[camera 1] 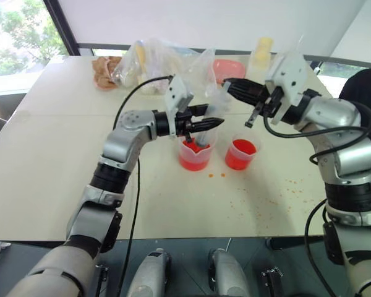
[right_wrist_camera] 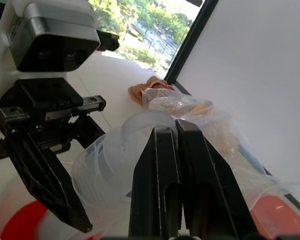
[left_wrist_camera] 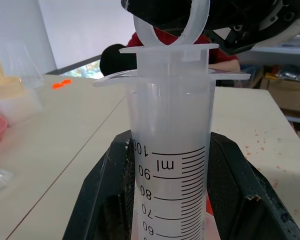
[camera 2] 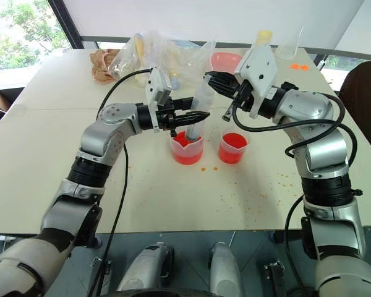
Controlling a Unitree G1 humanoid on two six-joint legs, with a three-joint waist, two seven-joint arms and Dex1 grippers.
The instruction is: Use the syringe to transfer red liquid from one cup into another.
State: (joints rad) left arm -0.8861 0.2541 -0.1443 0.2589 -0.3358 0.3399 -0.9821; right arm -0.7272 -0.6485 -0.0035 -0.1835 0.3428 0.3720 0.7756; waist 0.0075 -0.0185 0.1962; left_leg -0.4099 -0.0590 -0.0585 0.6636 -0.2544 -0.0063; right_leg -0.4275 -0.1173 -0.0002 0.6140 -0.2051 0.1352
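The syringe (camera 1: 214, 110) stands upright with its lower end in the wider spouted cup (camera 1: 193, 158), which holds red liquid (camera 1: 193, 162). My left gripper (camera 1: 204, 124) reaches in level from the left and is shut on the syringe barrel (left_wrist_camera: 170, 150), just under its flange. My right gripper (camera 1: 230, 84) comes from the right, its black fingers (right_wrist_camera: 162, 170) pressed together on the plunger's thumb ring (right_wrist_camera: 140, 122) at the top. The smaller plain cup (camera 1: 241, 154) stands just right of the wider one and also holds red liquid. The syringe tip is hidden inside the cup.
Red drops (camera 1: 216, 175) speckle the pale table (camera 1: 49, 161) around and right of the cups. At the back lie clear plastic bags (camera 1: 151, 62), a pink dish (camera 1: 227, 68), a yellowish stack of cups (camera 1: 262, 51) and a brown cloth (camera 1: 105, 71).
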